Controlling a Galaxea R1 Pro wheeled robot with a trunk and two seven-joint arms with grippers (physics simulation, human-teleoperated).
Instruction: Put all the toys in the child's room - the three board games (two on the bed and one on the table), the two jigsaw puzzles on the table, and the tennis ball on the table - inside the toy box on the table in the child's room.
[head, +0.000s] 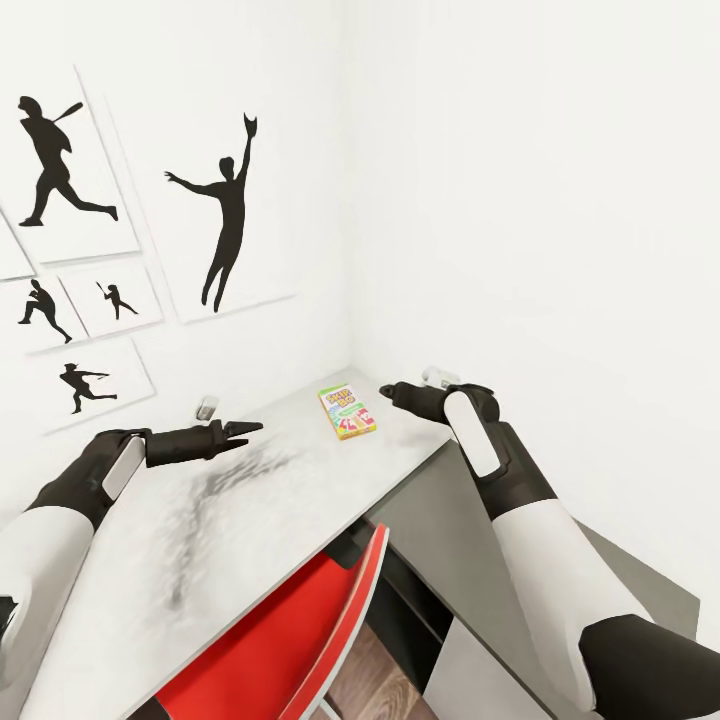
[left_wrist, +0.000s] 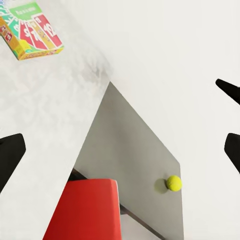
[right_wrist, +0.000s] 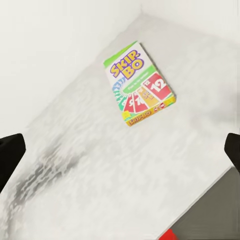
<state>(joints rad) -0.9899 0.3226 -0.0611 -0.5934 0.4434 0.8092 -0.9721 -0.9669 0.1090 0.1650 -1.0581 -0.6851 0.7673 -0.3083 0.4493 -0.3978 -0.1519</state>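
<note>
On my left I see the framed silhouette prints (head: 70, 160) of ball players on the wall, and below them my left gripper (head: 243, 432) hangs above the tabletop (head: 230, 520) with its jaws spread wide and nothing between them; in the left wrist view its dark fingertips (left_wrist: 10, 155) sit far apart at the picture's edges. Through that same camera I pick out the tennis ball (left_wrist: 173, 183), small and yellow-green, down against the grey surface beyond the tabletop's edge, near the red chair (head: 300, 640) that is tucked under the desk. Further right, the board game (head: 347, 412) lies flat on the white top close to the room's corner, touching neither gripper. In the right wrist view I can read "SKIP BO" on its lid, with a large "12" on a red card and smaller numbered cards fanned beside it; the smaller print is too blurred for me. My right gripper (head: 388, 390) hovers just beside the box, and its jaws also stand wide apart and empty.
</note>
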